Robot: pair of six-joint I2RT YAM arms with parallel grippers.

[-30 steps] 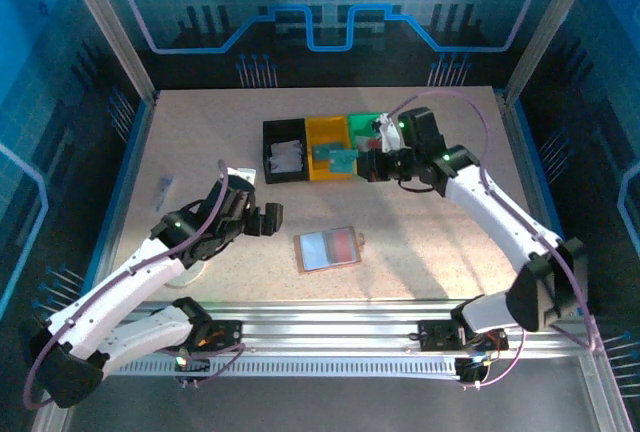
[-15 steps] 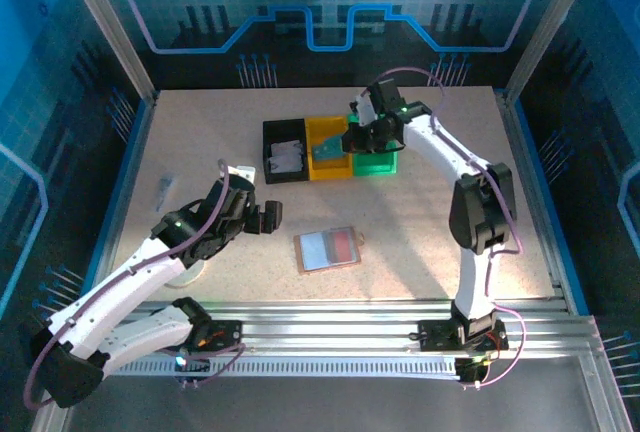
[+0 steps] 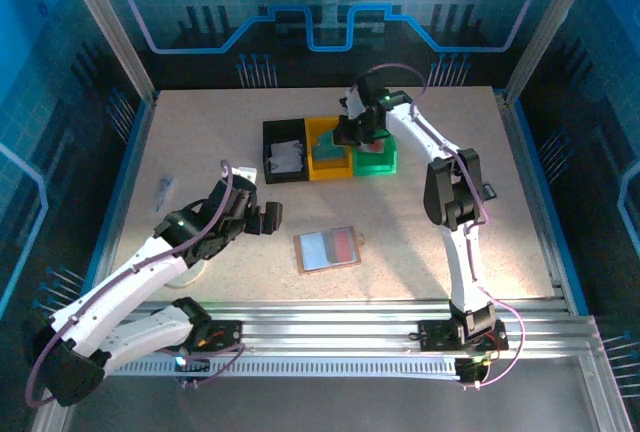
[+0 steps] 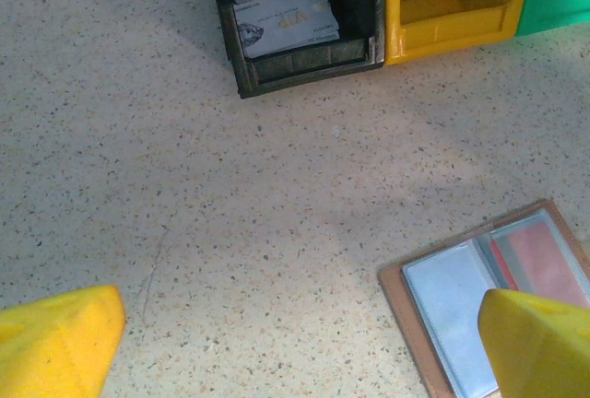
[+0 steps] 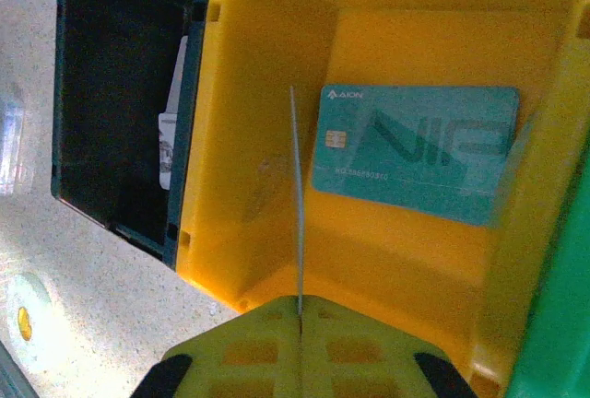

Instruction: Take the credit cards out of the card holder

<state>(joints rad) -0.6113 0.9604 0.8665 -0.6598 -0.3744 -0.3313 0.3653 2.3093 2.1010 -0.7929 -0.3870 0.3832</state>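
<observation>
The card holder (image 3: 327, 249) is lying open and flat on the surface (image 4: 230, 186), near the front, between the two arms. Its right pocket is showing a reddish card (image 4: 544, 260); the left pocket is looking pale blue, and you cannot tell from here whether a card is sitting in it.

Your right pincer (image 5: 300, 306) is clamped on a thin card (image 5: 296, 195), seen edge-on, and is hanging over the yellow bin (image 5: 267, 66). A teal card (image 5: 415, 151) is already lying flat on that bin's floor. Just beside it, the black bin (image 4: 304, 57) is holding pale cards (image 4: 281, 18).

Your left pincer (image 3: 268, 216) is hovering high with its fingers wide apart, gripping nothing, just left of the holder.

So you are partway through, by my reading: several cards are out and binned, and one is in hand awaiting release. At least the reddish one is waiting in the holder, so you are looking at one more trip, maybe more.
</observation>
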